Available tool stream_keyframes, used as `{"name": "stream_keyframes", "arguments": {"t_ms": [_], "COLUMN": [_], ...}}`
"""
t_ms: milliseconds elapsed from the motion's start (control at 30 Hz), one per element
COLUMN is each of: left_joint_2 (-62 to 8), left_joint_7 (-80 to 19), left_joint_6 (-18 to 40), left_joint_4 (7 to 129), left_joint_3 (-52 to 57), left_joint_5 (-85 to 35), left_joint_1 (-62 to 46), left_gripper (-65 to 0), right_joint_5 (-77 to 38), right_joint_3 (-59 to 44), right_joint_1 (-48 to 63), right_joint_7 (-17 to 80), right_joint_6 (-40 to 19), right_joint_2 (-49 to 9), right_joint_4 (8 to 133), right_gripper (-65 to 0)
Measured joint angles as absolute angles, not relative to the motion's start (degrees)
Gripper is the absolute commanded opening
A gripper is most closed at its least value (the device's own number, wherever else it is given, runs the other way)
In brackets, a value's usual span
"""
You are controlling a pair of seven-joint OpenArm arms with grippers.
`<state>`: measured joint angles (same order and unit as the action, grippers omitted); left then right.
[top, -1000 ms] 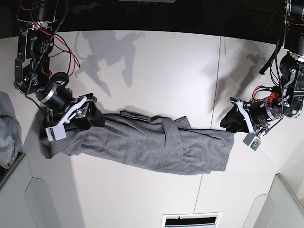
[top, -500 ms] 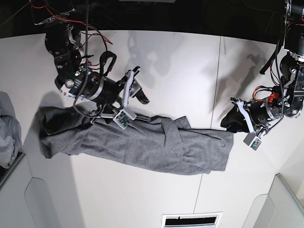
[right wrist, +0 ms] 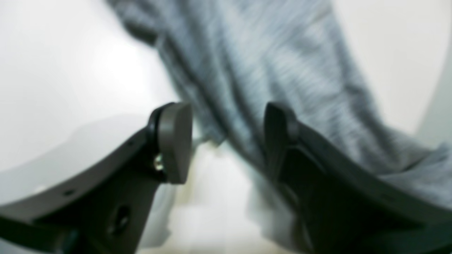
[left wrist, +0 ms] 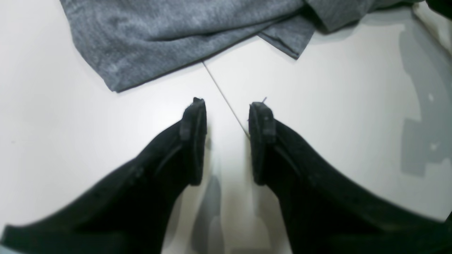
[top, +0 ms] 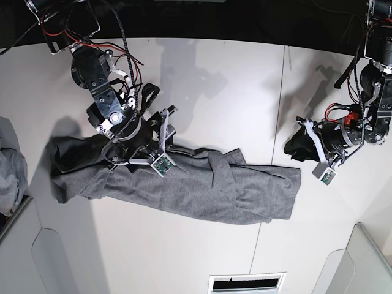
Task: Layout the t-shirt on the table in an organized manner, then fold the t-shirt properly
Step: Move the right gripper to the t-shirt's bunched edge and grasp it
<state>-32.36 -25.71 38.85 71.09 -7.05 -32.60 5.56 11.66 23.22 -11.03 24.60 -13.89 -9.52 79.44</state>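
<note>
A: Start close in. What is each gripper doing?

B: The left gripper (left wrist: pixel 226 141) has its jaws parted with only bare table (left wrist: pixel 353 123) between them, hovering just short of the t-shirt (left wrist: pixel 183 38) hem. It holds nothing. The right gripper (right wrist: pixel 226 141) is parted too, blurred, hanging above the cloth with no fabric pinched that I can see.

A: And further out?

B: From overhead the t-shirt (top: pixel 184 184) lies bunched in a long band across the middle of the table (top: pixel 233 79), one end near the left gripper (top: pixel 299 147), the right gripper (top: pixel 160 142) over its upper edge.

A: So which step?

B: I judge it's the laying-out; folding hasn't begun. The next move probably calls for each gripper to pinch an edge and draw the band open flat, lifting only one layer.
</note>
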Motion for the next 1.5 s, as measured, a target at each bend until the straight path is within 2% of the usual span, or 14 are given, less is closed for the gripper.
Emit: {"name": "stream_keyframes", "arguments": {"t_ms": [133,233,300,867,1033,1500], "left_joint_2": [-32.38,-32.38,-32.38,-32.38,-32.38,-32.38], "left_joint_7": [-25.71,-25.71,-25.71,-25.71,-25.71,-25.50], "left_joint_6": [38.85,38.85,38.85,38.85,38.85,38.85], "left_joint_4": [71.09,71.09,71.09,71.09,71.09,71.09], "left_joint_3": [-7.05,-7.05,-7.05,-7.05,-7.05,-7.05], "left_joint_5": [-32.60,-32.60,-32.62,-32.62,-32.62,-32.64], "left_joint_1": [5.39,5.41,5.39,5.39,5.39,5.39], "left_gripper": [-42.2,-42.2,-42.2,-42.2,-42.2,-42.2], "right_joint_5": [11.60,10.33,10.33,10.33,10.33,10.11], "right_joint_3": [23.24,23.27,23.27,23.27,23.27,23.29], "right_joint_1": [-10.94,-10.83,-11.00,-10.85,-11.16,-13.17], "right_joint_7": [24.69,24.62,24.43,21.47,21.45,22.76], "right_joint_6": [-13.89,-13.91,-13.89,-11.05,-11.05,-10.87], "right_joint_2": [-9.52,-9.52,-9.50,-9.52,-9.52,-8.21], "right_joint_4": [79.31,78.67,77.06,73.14,73.17,75.35], "right_gripper": [-34.2,-47.0,-50.1,-49.7,-39.2,-39.1]}}
